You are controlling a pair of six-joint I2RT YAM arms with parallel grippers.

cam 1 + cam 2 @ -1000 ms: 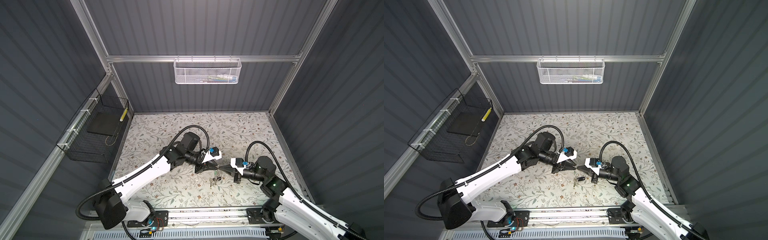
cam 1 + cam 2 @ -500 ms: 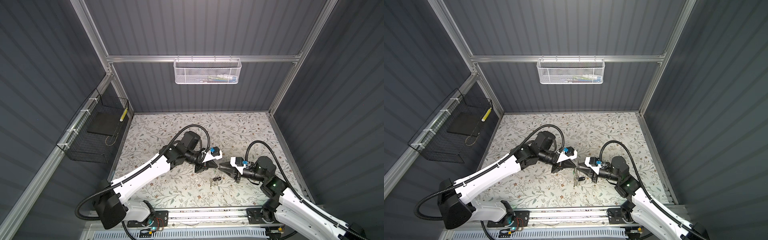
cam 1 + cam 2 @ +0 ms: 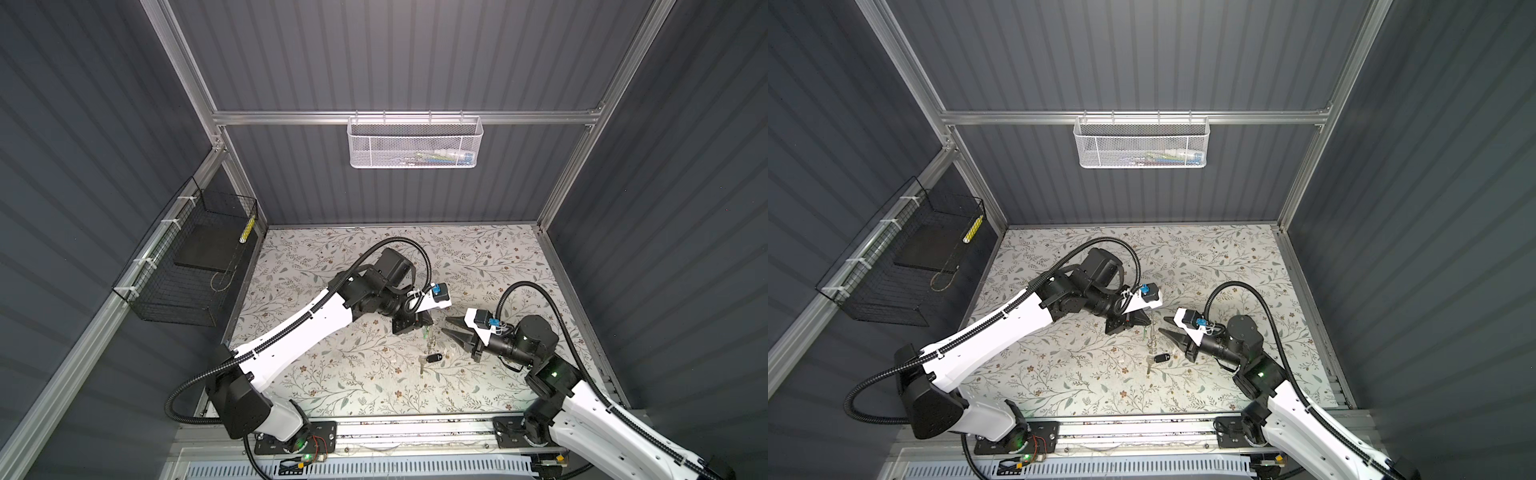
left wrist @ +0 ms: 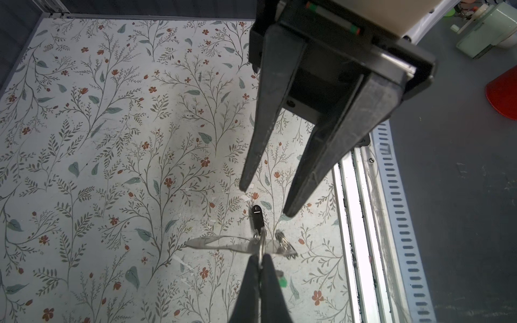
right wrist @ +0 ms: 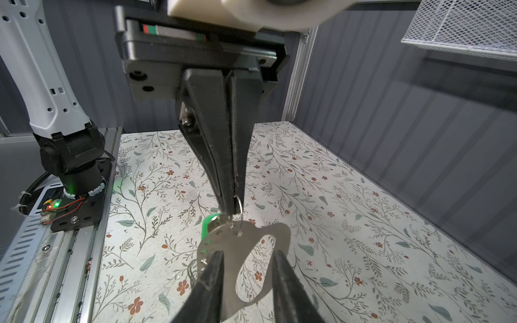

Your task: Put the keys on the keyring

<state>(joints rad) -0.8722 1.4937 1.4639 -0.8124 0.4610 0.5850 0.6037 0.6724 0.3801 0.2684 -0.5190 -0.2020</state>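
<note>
Keyring plate (image 5: 237,249): hangs clear of worktop (image 3: 353,374), long axis downward, one small ring (image 5: 238,204) pinched in pressed-together left tool (image 5: 233,207); black-tagged key (image 3: 433,357) flat on worktop beneath, nearer spread, empty right tool (image 3: 445,325).

- I see the surface (image 3: 332,374) pale, printed with grey-green leaves and small rust-red flowers.
- The green tag (image 5: 206,225) is bright; the black tag (image 4: 257,216) has a white line.
- The keyring (image 5: 229,246) reads dull silver-grey.
- The walls (image 3: 415,62) are dark grey and striped.
</note>
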